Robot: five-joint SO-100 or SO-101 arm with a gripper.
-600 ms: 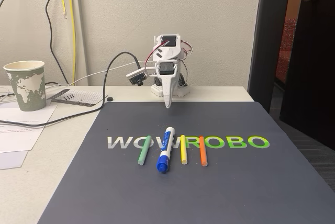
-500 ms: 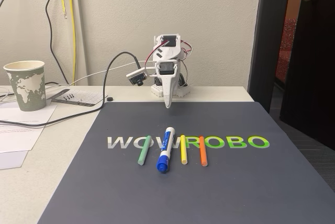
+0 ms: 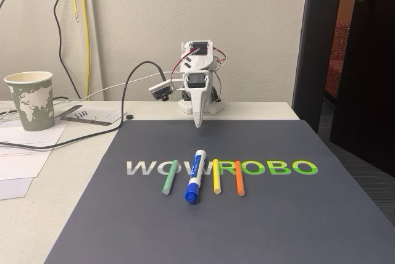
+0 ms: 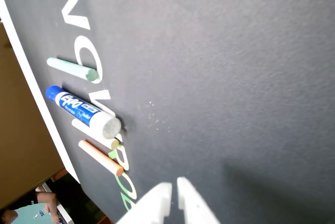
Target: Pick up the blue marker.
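The blue marker (image 3: 194,176) lies on the dark mat (image 3: 265,214), white barrel with blue label, its blue cap toward the mat's front edge. In the wrist view the blue marker (image 4: 84,111) sits at the left, between the thin green stick (image 4: 72,69) and the thin yellow stick (image 4: 97,135). My white gripper (image 3: 198,122) hangs folded at the arm's base, pointing down over the mat's far edge, well behind the marker. Its fingertips (image 4: 174,187) meet at the bottom of the wrist view, shut and holding nothing.
A green stick (image 3: 170,176), a yellow stick (image 3: 216,176) and an orange stick (image 3: 239,177) flank the marker. A paper cup (image 3: 30,100), papers and cables occupy the left of the table. A dark door stands at the right.
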